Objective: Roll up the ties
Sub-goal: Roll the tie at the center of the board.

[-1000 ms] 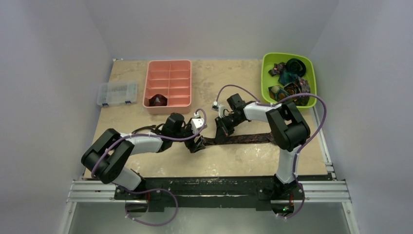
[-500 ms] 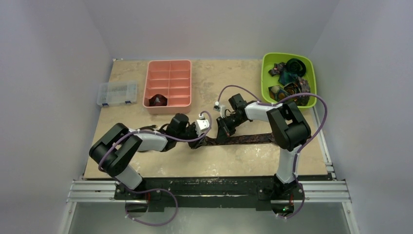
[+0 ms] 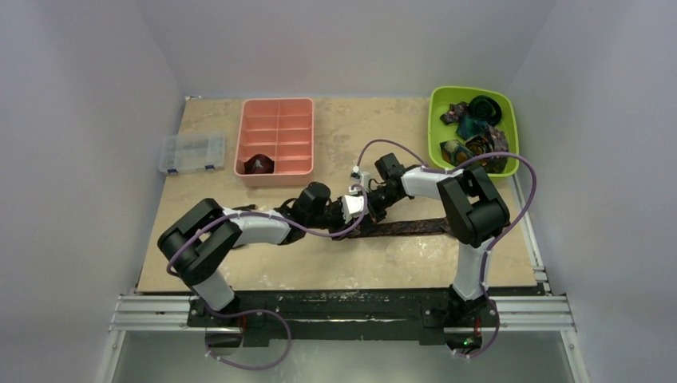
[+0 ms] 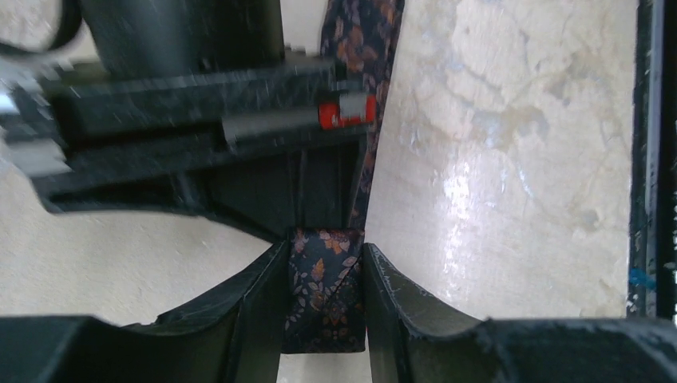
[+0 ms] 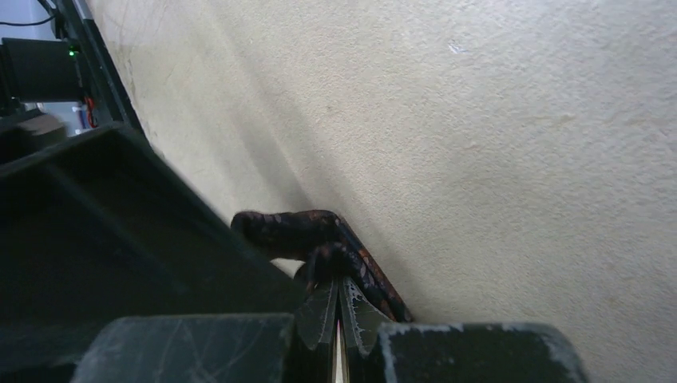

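Observation:
A dark brown-maroon floral tie (image 3: 407, 227) lies as a flat strip across the table's middle. My left gripper (image 3: 351, 211) is shut on its folded left end; in the left wrist view the fold (image 4: 326, 295) fills the gap of the left gripper (image 4: 326, 247). My right gripper (image 3: 371, 209) meets it from the far side. In the right wrist view the right gripper (image 5: 338, 283) is shut, with bunched tie fabric (image 5: 287, 225) at its tips. More ties (image 3: 475, 128) lie coiled in the green bin.
A pink compartment tray (image 3: 275, 102) at the back holds one rolled tie (image 3: 259, 165). The green bin (image 3: 513, 120) stands at the back right, a clear plastic box (image 3: 192, 153) at the left. A black rail (image 4: 651, 159) lines the table's near edge.
My left arm has reached right, up to the right gripper. Its jaws have closed on the tie's end. The right gripper has stayed put.

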`<state>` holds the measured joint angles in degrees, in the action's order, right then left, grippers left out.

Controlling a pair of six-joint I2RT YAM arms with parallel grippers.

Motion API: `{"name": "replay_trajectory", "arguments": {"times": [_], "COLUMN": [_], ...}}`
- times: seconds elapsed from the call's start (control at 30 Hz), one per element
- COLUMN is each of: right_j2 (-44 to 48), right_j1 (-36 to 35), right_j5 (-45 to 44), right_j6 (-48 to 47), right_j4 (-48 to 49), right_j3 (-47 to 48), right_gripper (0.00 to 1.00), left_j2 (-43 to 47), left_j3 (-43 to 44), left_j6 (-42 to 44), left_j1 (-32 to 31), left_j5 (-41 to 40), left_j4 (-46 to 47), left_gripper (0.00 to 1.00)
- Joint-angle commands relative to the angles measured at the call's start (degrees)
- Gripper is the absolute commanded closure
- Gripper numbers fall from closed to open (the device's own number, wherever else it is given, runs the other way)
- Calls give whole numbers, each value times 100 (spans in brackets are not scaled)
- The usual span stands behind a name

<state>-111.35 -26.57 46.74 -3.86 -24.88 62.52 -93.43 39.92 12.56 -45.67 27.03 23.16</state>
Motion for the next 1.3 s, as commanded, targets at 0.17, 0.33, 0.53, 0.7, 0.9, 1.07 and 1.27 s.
{"name": "replay_trajectory", "arguments": {"times": [0.17, 0.33, 0.53, 0.7, 0.9, 1.07, 1.27], "right_j2": [413, 484, 693, 571, 258, 132, 31], "right_j1": [65, 153, 349, 348, 341, 339, 342], "right_j5": [-226, -137, 426, 662, 812, 1000, 1272], "right_j6": [-55, -262, -256, 58, 543, 447, 121], "right_j4": [-312, -689, -973, -587, -101, -176, -466], "right_j3": [232, 356, 450, 257, 190, 258, 319], "right_gripper": [99, 85, 72, 65, 66, 65, 78], "left_j2": [-122, -106, -59, -206, -222, -252, -346], "left_j3": [-203, -193, 3, 142, 204, 302, 338], "left_j6": [109, 161, 204, 188, 229, 160, 98], "left_j1": [8, 12, 2, -14, -15, -12, -19], "left_j5": [-269, -264, -197, -164, -59, -45, -104], "left_j4": [125, 111, -26, 0, 39, 103, 190], "left_gripper": [64, 64, 64, 64, 63, 63, 63]}}
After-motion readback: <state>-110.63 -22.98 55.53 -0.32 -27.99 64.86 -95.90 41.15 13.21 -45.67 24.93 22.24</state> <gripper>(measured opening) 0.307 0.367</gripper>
